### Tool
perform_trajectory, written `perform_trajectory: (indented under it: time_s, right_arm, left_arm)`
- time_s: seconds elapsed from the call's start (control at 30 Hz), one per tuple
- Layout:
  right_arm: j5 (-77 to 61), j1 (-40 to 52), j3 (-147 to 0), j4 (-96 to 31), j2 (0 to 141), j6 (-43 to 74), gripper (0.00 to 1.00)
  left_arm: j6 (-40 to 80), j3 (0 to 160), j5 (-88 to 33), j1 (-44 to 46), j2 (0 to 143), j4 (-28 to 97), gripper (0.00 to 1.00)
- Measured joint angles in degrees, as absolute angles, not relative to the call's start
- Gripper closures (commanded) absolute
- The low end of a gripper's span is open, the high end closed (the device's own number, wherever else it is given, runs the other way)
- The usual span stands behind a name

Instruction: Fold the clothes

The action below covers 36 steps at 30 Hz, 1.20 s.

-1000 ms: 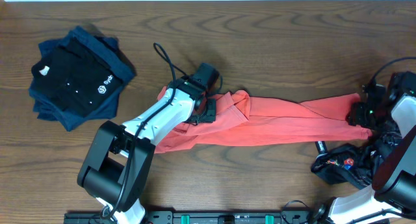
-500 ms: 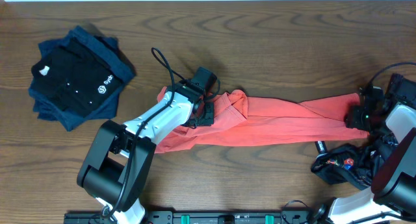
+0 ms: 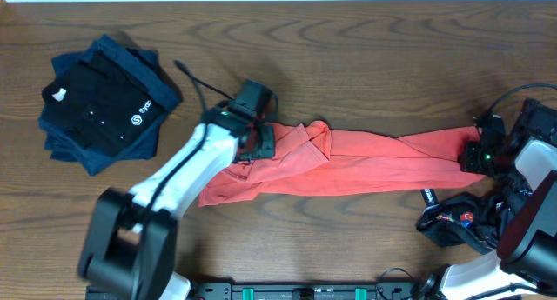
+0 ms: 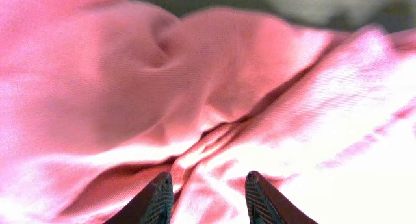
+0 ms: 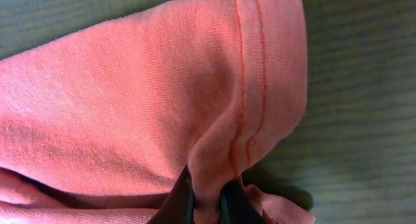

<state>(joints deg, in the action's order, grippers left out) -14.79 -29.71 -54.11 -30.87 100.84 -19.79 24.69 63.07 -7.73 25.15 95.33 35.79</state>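
Observation:
The clothes here are chiefly a coral-red T-shirt [image 3: 374, 165], pulled into a long band across the middle of the table. My left gripper [image 3: 258, 143] is over its bunched left end. In the left wrist view that gripper [image 4: 208, 199] has its fingertips [image 4: 158, 199] apart, with rumpled red cloth [image 4: 195, 87] lying between and under them. No pinch shows. My right gripper [image 3: 477, 155] is at the shirt's right end. In the right wrist view it [image 5: 207, 203] is shut on a fold beside the stitched hem [image 5: 250, 87].
A stack of folded navy and black shirts [image 3: 104, 104] lies at the back left. A crumpled black jersey with red lines [image 3: 457, 223] sits at the front right, under my right arm. Bare wooden table [image 3: 348, 65] stretches behind the red shirt.
My right gripper has closed on the shirt's right end. My left arm has swung up and to the left along the shirt, and the shirt's left end has spread slightly leftward.

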Motion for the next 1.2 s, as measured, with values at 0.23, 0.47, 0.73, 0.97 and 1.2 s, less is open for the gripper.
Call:
perform_trajectory:
  time_s: [0.23,0.47,0.73,0.97,1.2]
  right_arm:
    - [-9.39,-29.43,-65.32,-42.98,101.38,-12.97,0.99]
    - [-6.44,-26.55,-80.47,-55.11,101.41,-7.42,0.99]
    - [-1.96,-12.40,-82.26,-61.98,101.41,-6.24,0.99]
    - [1.61,-0.27,-82.26,-64.95,101.41,-2.20,0.99]
    - [2.59,7.62,-81.06,-63.13,101.41,1.56,0.99]
  left_arm:
    - [24.16,63.07,-7.51,24.32,88.68,39.66,0.56]
    - [23.68,62.98,-6.81,24.03,88.75,42.15,0.56]
    - [23.53,62.98,-6.37,24.03,88.75,42.87,0.55]
    - [23.09,62.98,-5.98,24.03,88.75,43.09,0.45]
    - [23.09,62.98,-5.98,24.03,88.75,43.09,0.45]
